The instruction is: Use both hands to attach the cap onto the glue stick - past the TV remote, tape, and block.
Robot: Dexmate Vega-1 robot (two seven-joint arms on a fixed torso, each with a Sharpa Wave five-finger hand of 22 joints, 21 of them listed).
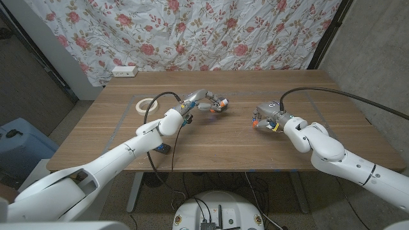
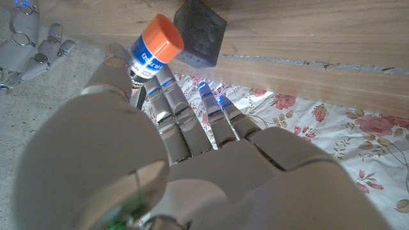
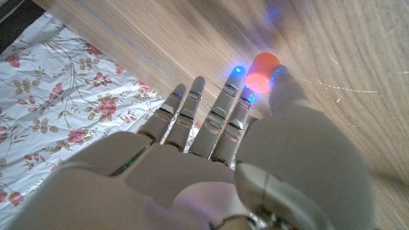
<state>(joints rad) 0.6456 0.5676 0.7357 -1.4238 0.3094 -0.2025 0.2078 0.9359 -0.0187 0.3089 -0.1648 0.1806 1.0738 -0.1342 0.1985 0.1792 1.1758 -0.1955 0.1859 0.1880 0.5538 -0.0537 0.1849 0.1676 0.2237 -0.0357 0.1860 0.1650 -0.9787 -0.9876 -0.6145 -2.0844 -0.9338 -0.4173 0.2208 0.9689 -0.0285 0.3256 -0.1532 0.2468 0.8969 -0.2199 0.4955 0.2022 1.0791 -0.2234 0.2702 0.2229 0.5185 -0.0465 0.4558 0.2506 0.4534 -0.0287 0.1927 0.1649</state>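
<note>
Both arms reach in from the near edge of the wooden surface [image 1: 211, 147], and each ends in a robot hand raised a little over the middle of it. On the left, the left robot hand [image 1: 206, 101] pinches the glue stick [image 2: 155, 48] between its thumb and fingers [image 2: 167, 105]; the tube has a blue and white label and an orange end that points away from the palm. From the head view the same glue stick [image 1: 221, 104] juts out of the fingers toward the other arm. Just past it in the left wrist view sits a dark block [image 2: 200, 33] on the wood, close to the tube but apart from it.

On the right, the right robot hand [image 1: 267, 117] is closed on the small orange cap [image 3: 262, 72], which is gripped between the thumb and the fingertips [image 3: 235, 82]; blue lights glow on the fingers beside it. The two hands face each other with a clear gap of bare wood between them, so cap and tube are apart.

Farther out, a roll of white tape [image 1: 148, 104] lies flat near the far left part of the surface. A white power strip [image 1: 124, 71] rests at the back left corner, in front of a flowered cloth [image 1: 211, 32] hung behind the surface
</note>
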